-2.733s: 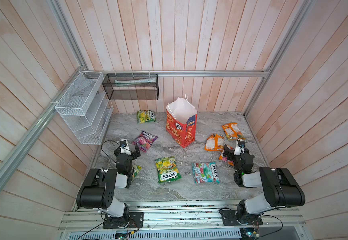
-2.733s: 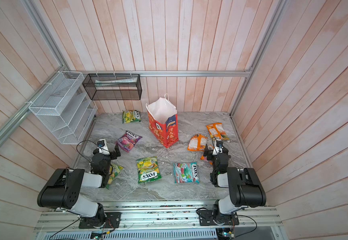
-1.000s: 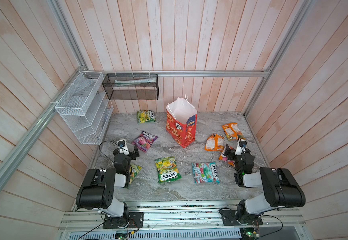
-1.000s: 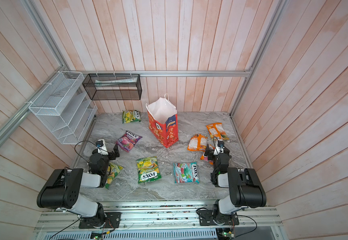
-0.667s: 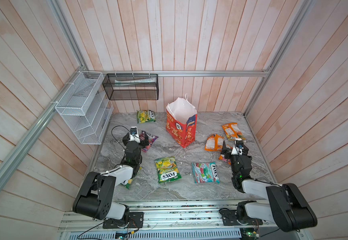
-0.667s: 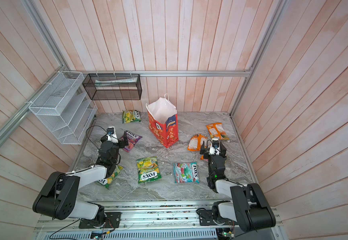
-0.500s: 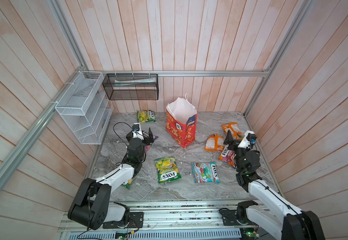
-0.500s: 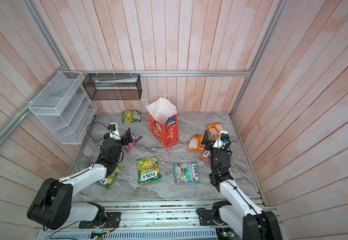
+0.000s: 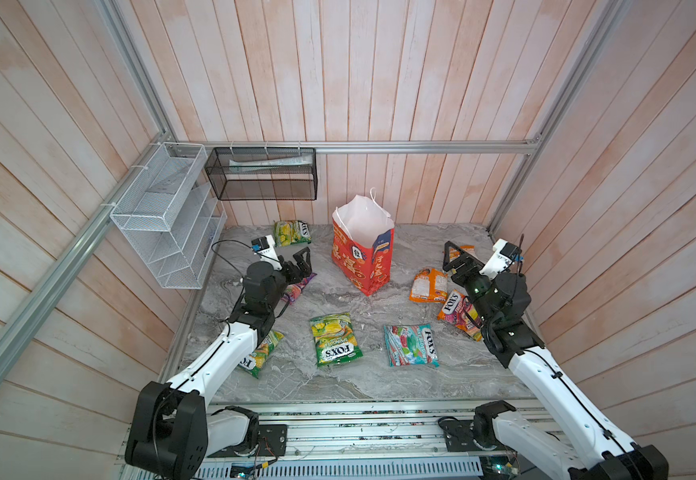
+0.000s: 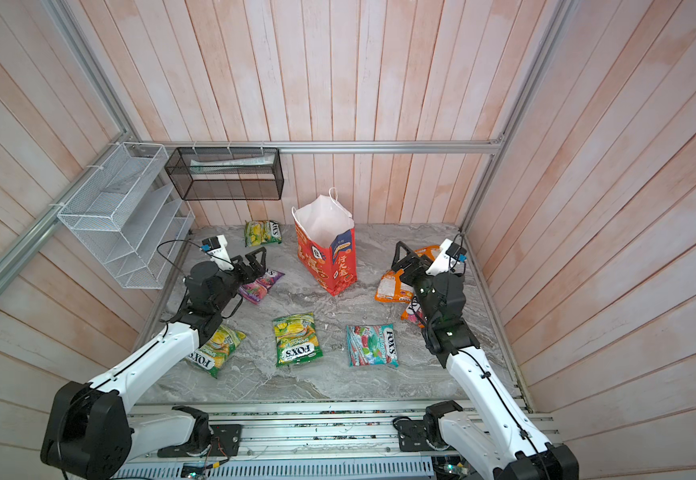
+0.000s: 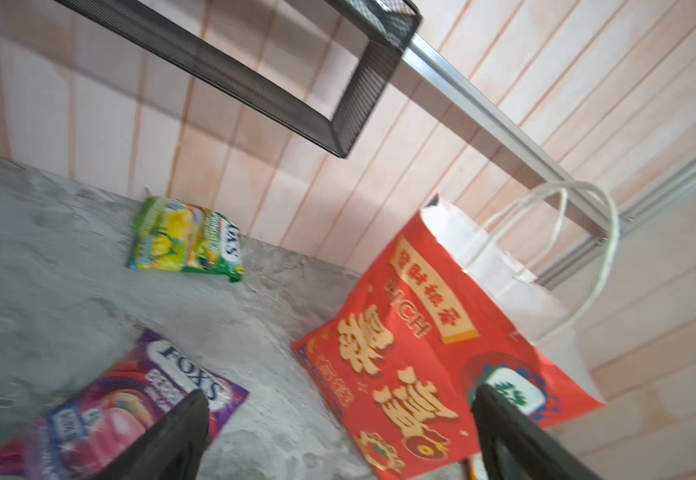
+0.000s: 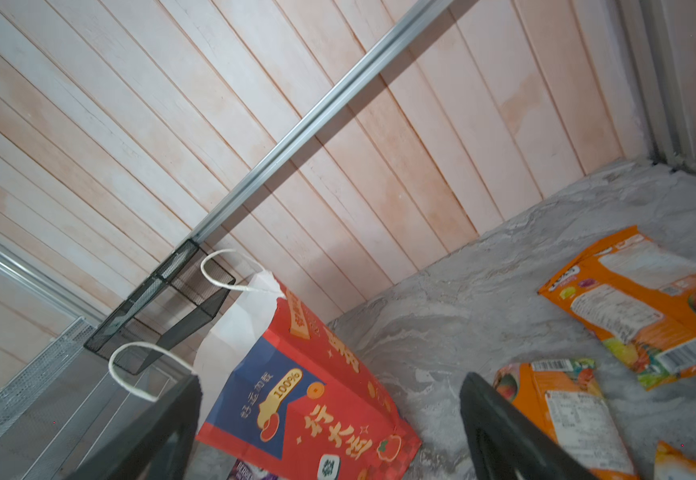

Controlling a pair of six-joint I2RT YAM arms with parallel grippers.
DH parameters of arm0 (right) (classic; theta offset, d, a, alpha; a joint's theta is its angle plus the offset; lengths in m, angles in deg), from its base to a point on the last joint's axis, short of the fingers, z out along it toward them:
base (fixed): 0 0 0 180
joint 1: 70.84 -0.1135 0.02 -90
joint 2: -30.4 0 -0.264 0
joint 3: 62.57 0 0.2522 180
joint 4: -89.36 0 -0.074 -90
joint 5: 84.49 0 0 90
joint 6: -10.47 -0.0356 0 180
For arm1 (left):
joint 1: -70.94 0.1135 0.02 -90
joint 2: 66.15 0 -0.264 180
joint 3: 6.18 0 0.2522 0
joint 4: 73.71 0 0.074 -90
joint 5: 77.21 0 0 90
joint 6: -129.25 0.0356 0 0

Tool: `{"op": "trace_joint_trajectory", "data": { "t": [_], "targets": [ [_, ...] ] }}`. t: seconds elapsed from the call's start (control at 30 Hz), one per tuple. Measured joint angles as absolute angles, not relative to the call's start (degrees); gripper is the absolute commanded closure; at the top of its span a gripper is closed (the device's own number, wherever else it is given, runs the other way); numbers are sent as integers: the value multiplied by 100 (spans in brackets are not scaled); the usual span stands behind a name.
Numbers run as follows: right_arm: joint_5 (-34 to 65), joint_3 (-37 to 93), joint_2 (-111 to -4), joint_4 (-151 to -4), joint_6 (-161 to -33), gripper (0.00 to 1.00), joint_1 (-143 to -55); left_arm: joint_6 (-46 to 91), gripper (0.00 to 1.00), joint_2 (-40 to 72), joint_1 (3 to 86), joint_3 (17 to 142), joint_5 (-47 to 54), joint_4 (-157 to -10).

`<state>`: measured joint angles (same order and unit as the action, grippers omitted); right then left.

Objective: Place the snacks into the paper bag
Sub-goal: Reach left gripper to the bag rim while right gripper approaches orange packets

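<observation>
Nearest the robot, around 6 o'clock on the grey marbled surface, a glossy green-yellow FOX'S packet and a teal-red FOX'S packet lie flat, untouched. A bit further out is where things just changed. A second ago both arms were folded back low by that near edge, and now they're stretched forward. The left claw is splayed wide with nothing in it, hovering right over the purple FOX'S packet at 9 o'clock. The right claw is spread the same way, empty, above the orange-and-white packets at 3 o'clock. Beyond them the tall red paper bag with white cord handles stands upright, mouth gaping, toward 12. So I'd say packing is only starting. Every packet I can see is on the surface, and the left claw looks headed for the paper bag next.
</observation>
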<state>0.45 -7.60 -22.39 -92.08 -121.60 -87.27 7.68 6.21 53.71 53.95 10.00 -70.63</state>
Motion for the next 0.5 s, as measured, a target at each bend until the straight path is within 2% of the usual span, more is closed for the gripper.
{"op": "trace_joint_trajectory", "data": {
  "t": [0.13, 0.33, 0.5],
  "targets": [
    [19, -673, -2007, -8513, -12367, 2, -8832, 355, 0, 846, 4822, 6046, 926, -7727],
    [-191, -1335, -1175, -8046, -12450, 2, -9118, 31, 0, 1548, 3753, 7347, 1612, -8765],
    [-250, -1510, -1052, -7901, -12241, 2, -9365, -294, 0, 2236, 3421, 8429, 2305, -9633]
  ]
}}
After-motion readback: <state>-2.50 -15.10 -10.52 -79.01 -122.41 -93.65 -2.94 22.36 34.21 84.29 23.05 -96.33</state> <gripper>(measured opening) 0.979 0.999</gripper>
